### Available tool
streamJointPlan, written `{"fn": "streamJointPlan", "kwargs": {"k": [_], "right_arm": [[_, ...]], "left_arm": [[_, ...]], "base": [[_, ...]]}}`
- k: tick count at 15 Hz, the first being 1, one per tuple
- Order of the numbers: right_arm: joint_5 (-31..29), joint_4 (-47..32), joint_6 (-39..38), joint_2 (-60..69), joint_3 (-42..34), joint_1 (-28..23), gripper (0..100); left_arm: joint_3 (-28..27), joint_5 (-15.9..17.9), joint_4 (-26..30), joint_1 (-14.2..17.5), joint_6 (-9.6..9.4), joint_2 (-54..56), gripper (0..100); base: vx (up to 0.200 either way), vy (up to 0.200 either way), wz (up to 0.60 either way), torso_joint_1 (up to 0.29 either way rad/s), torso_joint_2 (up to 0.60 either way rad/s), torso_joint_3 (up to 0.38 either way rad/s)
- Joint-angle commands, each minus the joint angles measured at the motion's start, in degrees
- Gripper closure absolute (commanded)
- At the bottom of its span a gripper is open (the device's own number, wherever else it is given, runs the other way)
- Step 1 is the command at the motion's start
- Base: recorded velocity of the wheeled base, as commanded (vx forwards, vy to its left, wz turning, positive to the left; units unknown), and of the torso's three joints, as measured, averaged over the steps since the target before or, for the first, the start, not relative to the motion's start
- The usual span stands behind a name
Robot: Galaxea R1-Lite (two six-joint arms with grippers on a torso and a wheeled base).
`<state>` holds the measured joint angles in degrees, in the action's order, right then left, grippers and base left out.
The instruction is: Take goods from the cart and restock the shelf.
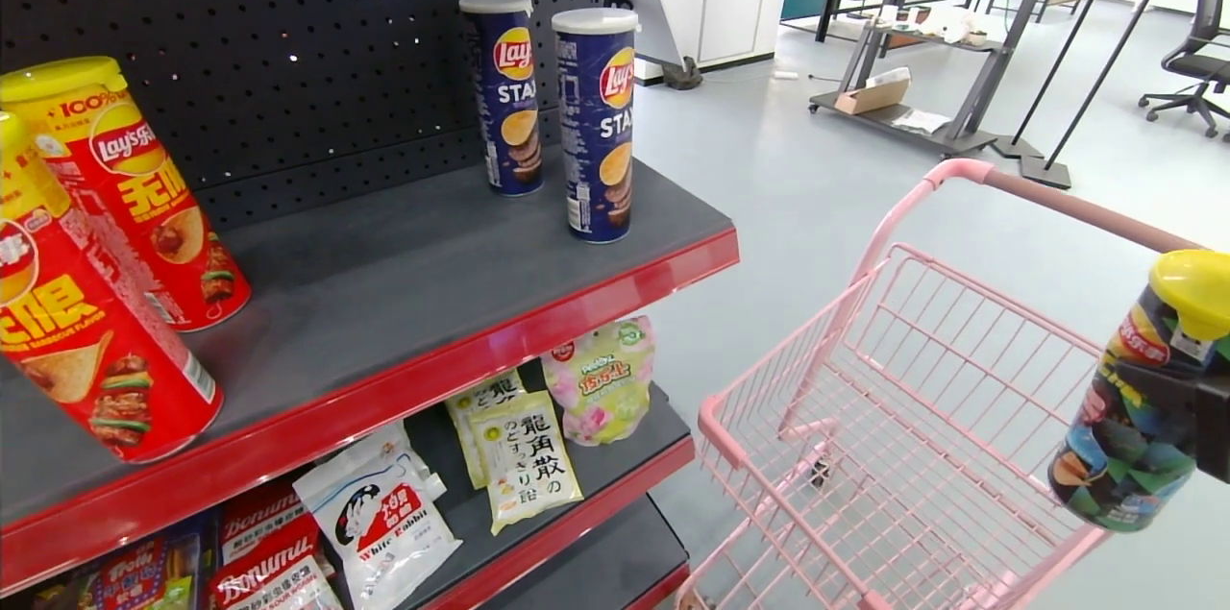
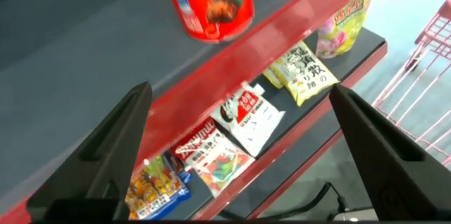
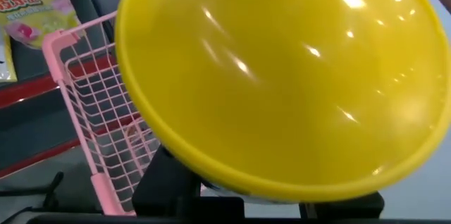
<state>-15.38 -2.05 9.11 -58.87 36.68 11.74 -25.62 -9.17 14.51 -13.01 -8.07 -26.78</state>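
My right gripper point(image 1: 1174, 403) is shut on a multicoloured chip can point(image 1: 1124, 456) with a yellow lid point(image 3: 282, 76), held upright above the right side of the pink cart point(image 1: 894, 418). On the top shelf point(image 1: 404, 303) stand two red chip cans point(image 1: 86, 303) at the left and two blue chip cans point(image 1: 596, 120) toward the right end. My left gripper point(image 2: 239, 153) is open, its black fingers point(image 2: 106, 160) spread wide above the shelf's red front edge point(image 2: 282, 41), close to a red can point(image 2: 208, 2).
The lower shelf point(image 1: 615, 456) holds snack bags point(image 1: 524, 456) and candy packs point(image 2: 211, 157). A black pegboard point(image 1: 288, 34) backs the shelf. The cart basket looks bare inside. Beyond lie open grey floor, a metal rack point(image 1: 903, 101) and an office chair point(image 1: 1196, 62).
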Motion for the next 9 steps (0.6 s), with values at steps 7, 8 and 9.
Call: {"fn": "streamJointPlan", "kwargs": {"k": [7, 8, 9], "right_arm": [[-0.08, 0.03, 0.12, 2.09, -1.44, -0.14, 100], [-0.08, 0.11, 0.12, 2.18, -1.70, -0.14, 100], [-0.08, 0.03, 0.12, 2.35, -1.88, -0.14, 100]], "left_arm": [[-0.04, -0.06, 0.08, 0.00, -0.02, 1.03, 0], [-0.04, -0.06, 0.08, 0.00, -0.02, 1.03, 0], [-0.04, -0.06, 0.08, 0.00, -0.02, 1.03, 0]], "base": [[0.000, 0.000, 0.00, 0.212, -0.55, -0.339], [0.000, 0.000, 0.00, 0.183, -0.42, -0.256], [0.000, 0.000, 0.00, 0.168, -0.40, -0.237]]}}
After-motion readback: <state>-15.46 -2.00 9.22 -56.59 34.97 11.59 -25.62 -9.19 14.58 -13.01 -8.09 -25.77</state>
